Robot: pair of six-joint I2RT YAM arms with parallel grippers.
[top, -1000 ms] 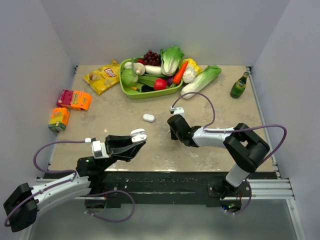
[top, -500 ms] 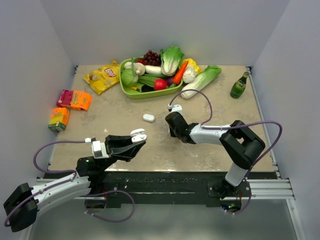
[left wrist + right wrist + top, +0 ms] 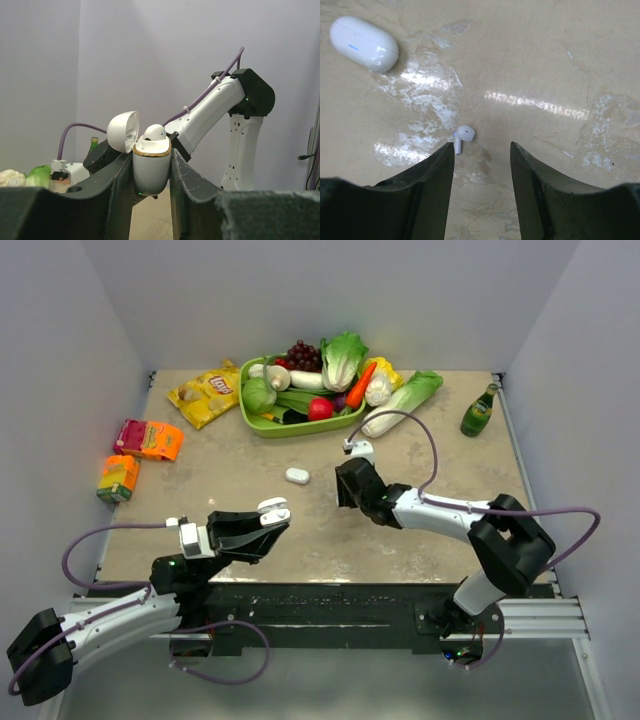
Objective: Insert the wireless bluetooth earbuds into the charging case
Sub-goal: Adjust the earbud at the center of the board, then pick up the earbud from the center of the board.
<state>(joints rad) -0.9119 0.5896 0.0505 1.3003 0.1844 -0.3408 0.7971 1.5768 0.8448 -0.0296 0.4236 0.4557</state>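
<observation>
The left hand (image 3: 268, 520) was clamped on the charging case (image 3: 151, 167), holding it upright with its lid (image 3: 123, 131) flipped back, evidently so the sockets faced up for loading. One seated earbud (image 3: 154, 132) already sat in it. A closed second case (image 3: 364, 43) lay on the table (image 3: 545, 60). Further right, the right hand (image 3: 482, 147) hung low, its fingers parted and empty. The loose earbud (image 3: 464, 133) lay on the table just ahead of the gap, probably lined up for a pick.

White earbud (image 3: 464, 133), gold-rimmed white case (image 3: 151, 162)
</observation>
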